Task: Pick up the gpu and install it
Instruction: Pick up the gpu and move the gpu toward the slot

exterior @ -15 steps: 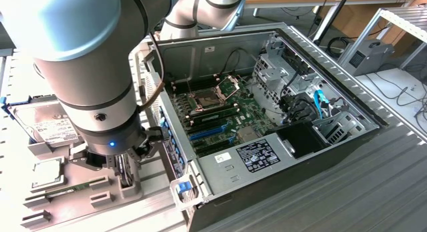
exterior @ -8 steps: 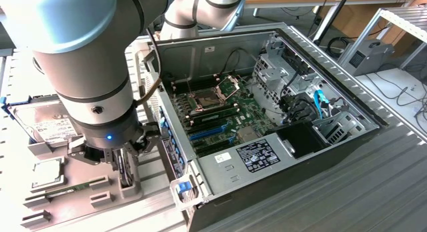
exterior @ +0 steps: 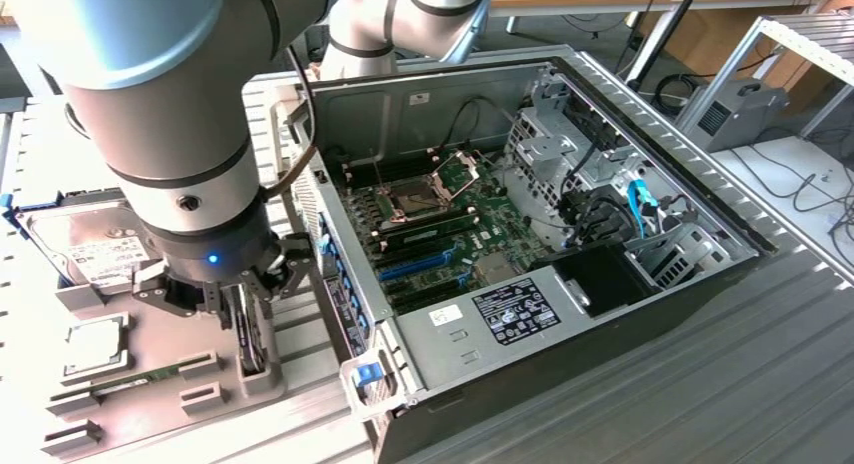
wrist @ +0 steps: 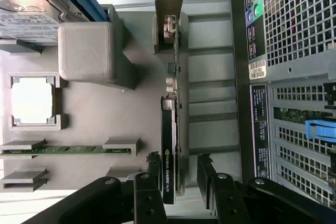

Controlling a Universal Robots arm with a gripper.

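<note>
The black two-fingered gripper (exterior: pixel 220 302) (wrist: pixel 178 169) on the silver and grey robot arm (exterior: pixel 160 114) hangs at the lower left of the exterior view, its fingers (wrist: pixel 153 165) spread apart, one on each side of the gpu (exterior: pixel 248 334) (wrist: pixel 169 145) and not clamped on it

The gpu, a thin green circuit card with a black fan shroud and a silver end bracket, stands on edge in a slot of the grey plastic fixture block (exterior: pixel 174 329) (wrist: pixel 136 108)

Further left on that block lie a narrow green memory stick (exterior: pixel 140 376) (wrist: pixel 63 150), a square silver processor chip (exterior: pixel 91 346) (wrist: pixel 31 98) and a silver hard drive with a white label (exterior: pixel 94 249) (wrist: pixel 26 9)

Just beside the block, filling the centre and right of the exterior view, the open black computer case (exterior: pixel 601 364) (wrist: pixel 294 24) lies on its side, its green motherboard (exterior: pixel 441 224) facing up
</note>
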